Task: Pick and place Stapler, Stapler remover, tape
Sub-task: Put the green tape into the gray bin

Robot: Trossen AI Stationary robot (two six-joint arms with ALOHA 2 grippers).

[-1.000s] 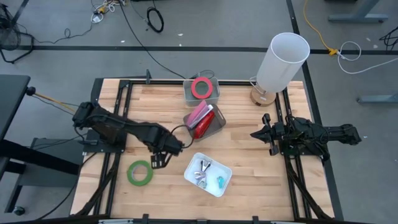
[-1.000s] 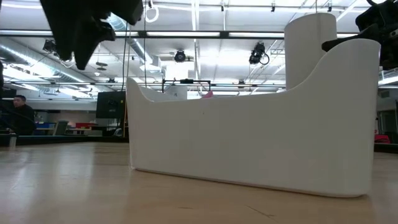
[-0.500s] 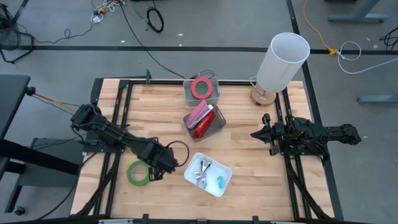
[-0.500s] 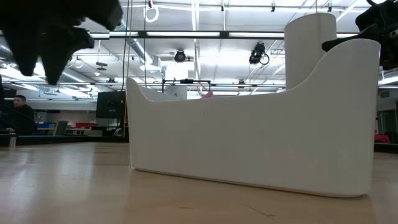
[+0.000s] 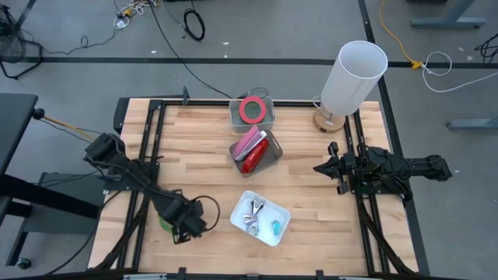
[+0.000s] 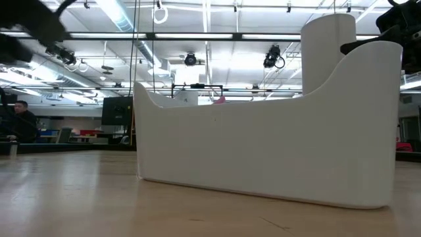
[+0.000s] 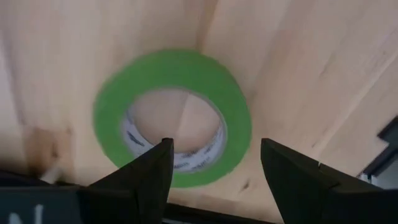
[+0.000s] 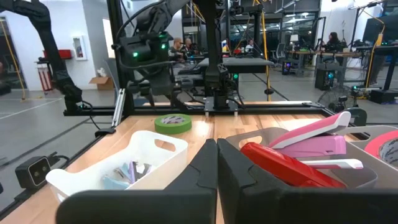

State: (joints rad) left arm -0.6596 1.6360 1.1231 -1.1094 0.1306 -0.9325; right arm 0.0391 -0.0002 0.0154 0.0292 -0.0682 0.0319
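Note:
A green tape roll [image 7: 173, 118] lies flat on the wood near the table's near-left corner; in the high view only a sliver of it [image 5: 162, 222] shows beside my left arm. My left gripper [image 7: 216, 143] hangs open just above it and points down. One finger stands over the roll's near rim and the other outside the ring. A red-pink tape roll [image 5: 251, 109] lies in a grey bin at the far middle. Pink and red staplers [image 5: 254, 150] lie in a second grey bin. My right gripper [image 5: 317, 167] waits shut at the right side.
A white tray [image 5: 260, 218] holding small metal and teal tools stands just right of my left gripper. A tall white cylinder [image 5: 354, 74] stands at the far right. People and other rigs show in the room beyond the table.
My left gripper has swung from the table's middle toward the near edge and a little left. It has sunk and rolled, and now hangs over the green tape roll. Its fingers have stayed open. The roll has not moved.

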